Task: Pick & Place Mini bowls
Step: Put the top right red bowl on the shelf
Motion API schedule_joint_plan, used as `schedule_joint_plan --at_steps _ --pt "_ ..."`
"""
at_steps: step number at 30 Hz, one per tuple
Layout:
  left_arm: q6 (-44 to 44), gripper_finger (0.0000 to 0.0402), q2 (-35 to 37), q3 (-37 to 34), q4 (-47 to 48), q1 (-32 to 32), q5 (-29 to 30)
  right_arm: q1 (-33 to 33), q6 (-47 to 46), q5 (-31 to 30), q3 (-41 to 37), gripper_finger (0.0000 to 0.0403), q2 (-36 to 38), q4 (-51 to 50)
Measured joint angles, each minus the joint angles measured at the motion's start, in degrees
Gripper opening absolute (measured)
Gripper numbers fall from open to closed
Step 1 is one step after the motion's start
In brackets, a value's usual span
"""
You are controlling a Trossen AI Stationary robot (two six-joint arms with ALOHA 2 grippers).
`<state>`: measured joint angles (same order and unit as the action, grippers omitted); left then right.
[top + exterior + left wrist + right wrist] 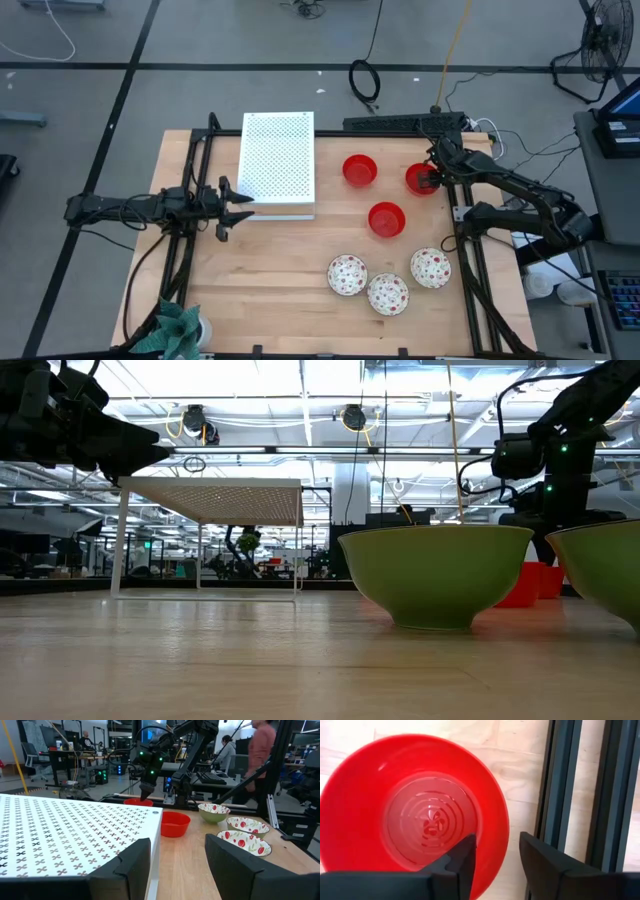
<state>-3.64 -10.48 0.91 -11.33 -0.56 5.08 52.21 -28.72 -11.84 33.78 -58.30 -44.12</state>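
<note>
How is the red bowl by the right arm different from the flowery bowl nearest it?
The red bowl is plain glossy red; the flowery bowl is white inside with red speckled flowers. The red bowl has the right end effector straddling its rim, one finger inside and one outside; the flowery bowl has nothing touching it. The red bowl sits toward the table's far edge, the flowery bowl nearer the front. Both are small, round, upright and look about the same size.

Grey floor (pixel 250 60) crossed by dark lines, a fan (pixel 600 45), desks (pixel 75 757) and bright ceiling lights (pixel 300 375).
</note>
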Motion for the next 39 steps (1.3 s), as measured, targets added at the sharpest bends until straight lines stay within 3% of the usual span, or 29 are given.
schedule_joint_plan --at_steps 10,30,39 --pt "-0.02 0.0193 0.00 0.00 -0.02 -0.02 0.00 0.00 0.95 -0.04 -2.05 0.0106 0.00 3.78" --pt "-0.01 0.0193 0.00 0.00 -0.02 -0.01 0.00 0.00 2.74 -0.05 -3.98 0.0101 0.00 6.51" --pt "-0.02 0.0193 0.00 0.00 -0.02 -0.01 0.00 0.00 4.12 0.14 -3.95 0.0011 0.08 6.81"
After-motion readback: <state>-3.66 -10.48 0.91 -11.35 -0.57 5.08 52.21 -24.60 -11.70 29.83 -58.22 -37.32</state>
